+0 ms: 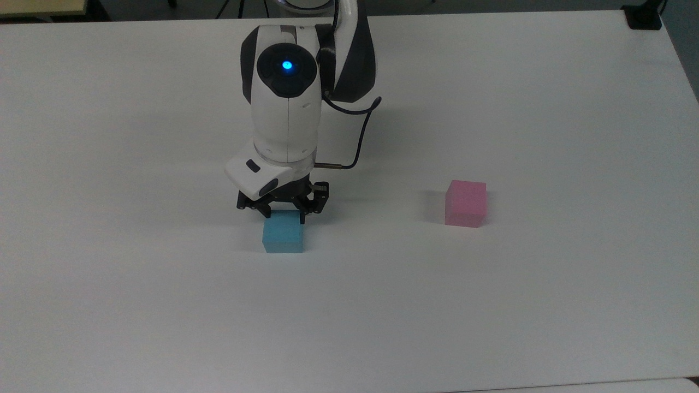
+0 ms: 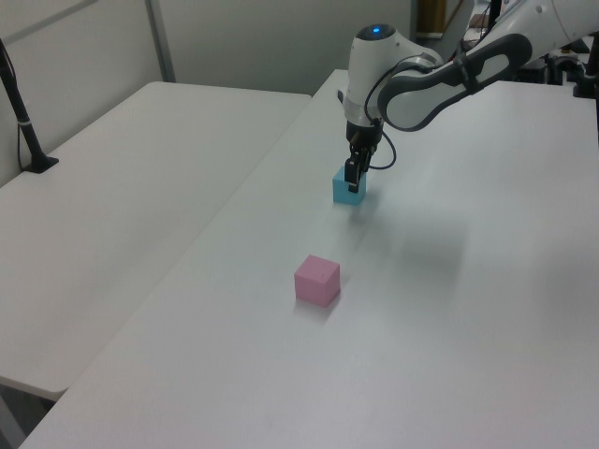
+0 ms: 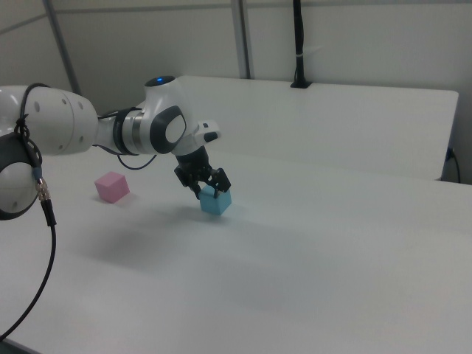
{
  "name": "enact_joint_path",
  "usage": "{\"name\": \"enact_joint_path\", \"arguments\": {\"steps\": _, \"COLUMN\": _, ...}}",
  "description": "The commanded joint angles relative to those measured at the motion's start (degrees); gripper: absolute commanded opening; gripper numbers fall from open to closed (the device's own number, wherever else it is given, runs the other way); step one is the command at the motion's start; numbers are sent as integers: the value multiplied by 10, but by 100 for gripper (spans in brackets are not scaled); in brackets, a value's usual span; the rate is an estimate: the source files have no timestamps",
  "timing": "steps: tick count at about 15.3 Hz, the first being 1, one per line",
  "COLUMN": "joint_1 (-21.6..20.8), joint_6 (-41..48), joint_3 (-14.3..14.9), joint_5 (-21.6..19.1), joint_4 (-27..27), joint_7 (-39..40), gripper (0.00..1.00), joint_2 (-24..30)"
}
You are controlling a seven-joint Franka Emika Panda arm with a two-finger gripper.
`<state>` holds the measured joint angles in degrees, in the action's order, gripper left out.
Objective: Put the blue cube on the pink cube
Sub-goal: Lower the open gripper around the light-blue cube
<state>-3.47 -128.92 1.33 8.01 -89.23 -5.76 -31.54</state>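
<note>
**Cyan block at the grasp stage**

Light-blue and matte, the blue cube (image 1: 283, 232) sits on the white table (image 1: 491, 305), well apart from the pink cube (image 1: 465, 203), which lies toward the top view's right. The gripper (image 1: 283, 214) is down over the blue cube's far upper edge, with one fingertip at each side of it. Whether the jaws are pressing on the cube or merely bracketing it cannot be told.

Step in hand, as judged: securing the blue cube; nothing is lifted yet. The next move calls for a firm closure, a straight lift, travel to the pink cube, and a square, centred set-down, since the two faces match in size.

The top view gives the separation of the cubes. The right view shows both fingers (image 3: 222, 181) straddling the cube top (image 3: 216, 200). The left view presents the gripper (image 2: 352, 175) edge-on, hiding its opening, with the pink cube (image 2: 316, 280) nearer the camera.
</note>
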Motion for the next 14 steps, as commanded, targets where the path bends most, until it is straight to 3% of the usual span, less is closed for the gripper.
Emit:
{"name": "enact_joint_path", "arguments": {"steps": 1, "joint_1": -8, "joint_6": 5, "joint_3": 5, "joint_5": 7, "joint_4": 5, "joint_7": -17, "gripper": 100, "joint_2": 8}}
{"name": "enact_joint_path", "arguments": {"steps": 6, "joint_1": -8, "joint_6": 37, "joint_3": 7, "joint_5": 7, "joint_4": 6, "joint_7": -31, "gripper": 100, "joint_2": 21}}
{"name": "enact_joint_path", "arguments": {"steps": 14, "joint_1": -7, "joint_6": 4, "joint_3": 7, "joint_5": 9, "joint_4": 5, "joint_7": -40, "gripper": 100, "joint_2": -8}}
